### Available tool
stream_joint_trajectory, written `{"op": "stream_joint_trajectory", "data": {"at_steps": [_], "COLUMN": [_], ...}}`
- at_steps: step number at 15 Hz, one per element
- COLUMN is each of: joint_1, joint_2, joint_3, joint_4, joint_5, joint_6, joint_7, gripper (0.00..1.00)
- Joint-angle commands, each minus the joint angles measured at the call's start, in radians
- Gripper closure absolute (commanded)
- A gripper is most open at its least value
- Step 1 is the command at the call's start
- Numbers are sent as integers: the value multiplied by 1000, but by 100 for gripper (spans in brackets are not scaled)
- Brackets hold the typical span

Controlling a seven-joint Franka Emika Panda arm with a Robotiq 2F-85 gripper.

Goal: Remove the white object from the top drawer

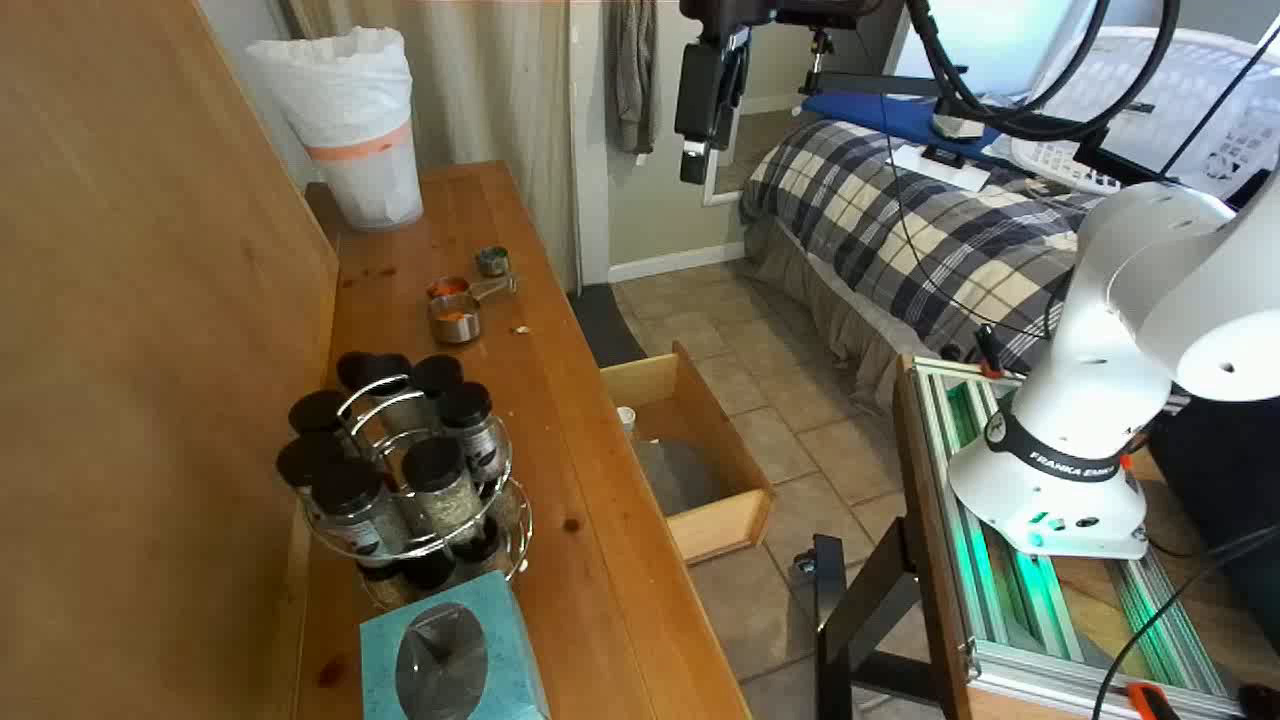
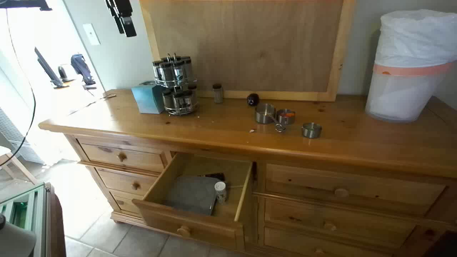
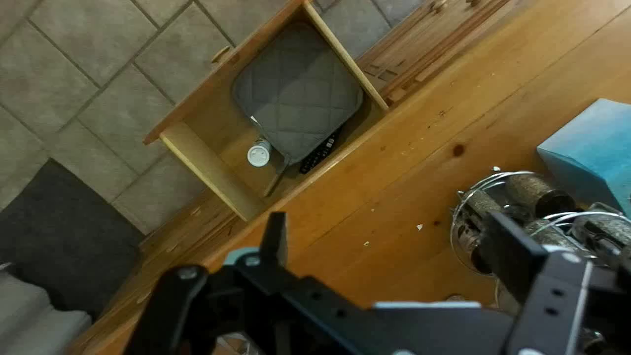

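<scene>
The top drawer (image 2: 210, 232) is pulled out of the wooden dresser; it also shows in an exterior view (image 1: 725, 524) and in the wrist view (image 3: 199, 165). The white object (image 2: 221, 192) is a small white cylinder standing in the drawer beside a grey quilted pad; it shows partly in an exterior view (image 1: 627, 419) and with its round lid up in the wrist view (image 3: 259, 153). My gripper (image 3: 384, 222) is open, fingers wide apart with nothing between them. It hangs high above the dresser in both exterior views (image 1: 697, 150) (image 2: 127, 30), well apart from the white object.
The grey pad (image 2: 192, 194), a dark remote-like item (image 3: 320, 152) and a thin stick (image 3: 277, 180) lie in the drawer. On the dresser top stand a spice rack (image 2: 176, 84), a blue tissue box (image 2: 148, 100), metal cups (image 2: 311, 130) and a white bin (image 2: 400, 85).
</scene>
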State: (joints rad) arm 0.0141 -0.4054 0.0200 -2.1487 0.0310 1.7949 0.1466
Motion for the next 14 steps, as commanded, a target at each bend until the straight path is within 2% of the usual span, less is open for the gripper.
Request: {"op": "stream_joint_trajectory", "data": {"at_steps": [1, 10, 14], "joint_1": [-7, -7, -7], "joint_2": [1, 1, 45], "joint_3": [6, 6, 2], "joint_4": [2, 2, -87], "joint_5": [2, 2, -11], "joint_6": [-2, -2, 169], "joint_7": [-2, -2, -40], "gripper": [0, 0, 0]}}
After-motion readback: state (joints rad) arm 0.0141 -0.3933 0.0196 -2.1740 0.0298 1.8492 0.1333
